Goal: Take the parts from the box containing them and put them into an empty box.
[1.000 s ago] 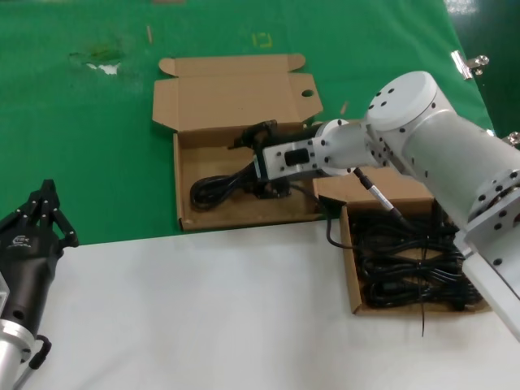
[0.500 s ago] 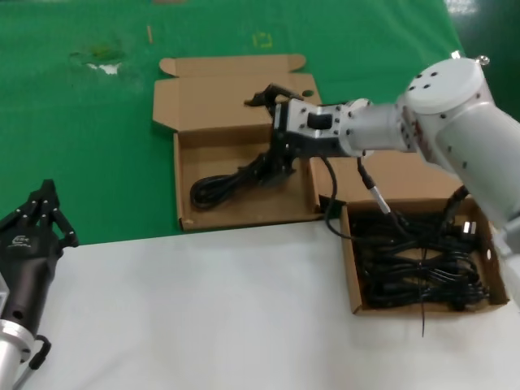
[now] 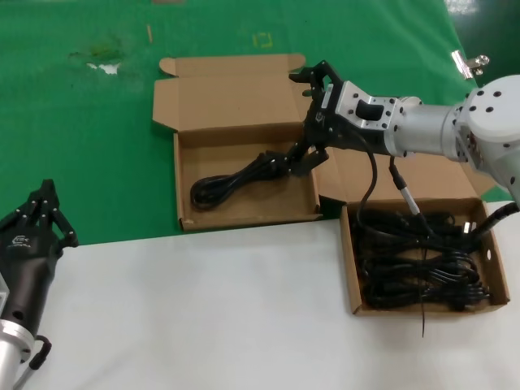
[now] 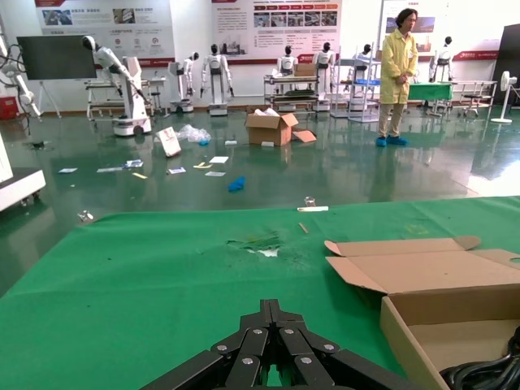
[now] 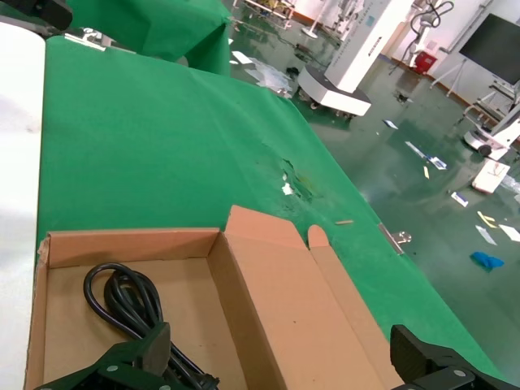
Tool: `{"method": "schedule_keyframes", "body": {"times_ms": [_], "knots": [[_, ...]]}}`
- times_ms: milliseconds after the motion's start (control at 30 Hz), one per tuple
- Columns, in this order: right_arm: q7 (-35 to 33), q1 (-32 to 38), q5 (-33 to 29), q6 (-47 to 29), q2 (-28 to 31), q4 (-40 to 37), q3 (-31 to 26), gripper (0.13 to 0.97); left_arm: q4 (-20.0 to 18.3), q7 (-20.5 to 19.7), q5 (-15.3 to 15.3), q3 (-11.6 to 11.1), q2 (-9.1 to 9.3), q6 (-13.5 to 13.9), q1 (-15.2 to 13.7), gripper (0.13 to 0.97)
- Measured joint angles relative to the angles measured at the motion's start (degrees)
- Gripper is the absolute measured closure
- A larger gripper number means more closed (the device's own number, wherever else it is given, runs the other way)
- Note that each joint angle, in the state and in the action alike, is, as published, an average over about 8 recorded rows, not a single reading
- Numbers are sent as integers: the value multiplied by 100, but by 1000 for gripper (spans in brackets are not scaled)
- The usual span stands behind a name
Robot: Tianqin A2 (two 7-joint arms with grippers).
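One black cable bundle (image 3: 240, 176) lies in the far cardboard box (image 3: 180, 187). Several more black cable bundles (image 3: 418, 264) fill the near right box (image 3: 351, 276). My right gripper (image 3: 309, 118) is open and empty, hovering over the far box's right end, just above the plug end of the cable. In the right wrist view the gripper (image 5: 284, 370) stands wide over the box's wall (image 5: 268, 317), with the cable (image 5: 122, 296) beside one finger. My left gripper (image 3: 45, 207) is shut and parked at the near left; it also shows in the left wrist view (image 4: 270, 310).
The far box's open lid flap (image 3: 236, 85) lies flat on the green cloth (image 3: 81, 122). The white tabletop (image 3: 203, 309) runs along the front. A metal clip (image 3: 467, 63) sits at the far right edge. The far box also shows in the left wrist view (image 4: 422, 321).
My right gripper has risen out of the far box and moved right with its fingers spread, leaving the cable lying in the box. The left arm has not moved.
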Motion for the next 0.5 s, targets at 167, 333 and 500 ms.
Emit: {"method": "schedule_keyframes", "body": {"times_ms": [167, 333, 500], "knots": [[22, -23, -1, 6, 16, 40, 7, 159, 0, 0, 0, 0, 0, 0, 0, 948], [59, -148, 28, 97, 14, 149, 62, 148, 0, 0, 0, 0, 0, 0, 0, 947], [143, -434, 99, 306, 8, 397, 191, 129, 0, 0, 0, 0, 0, 0, 0, 903]]}}
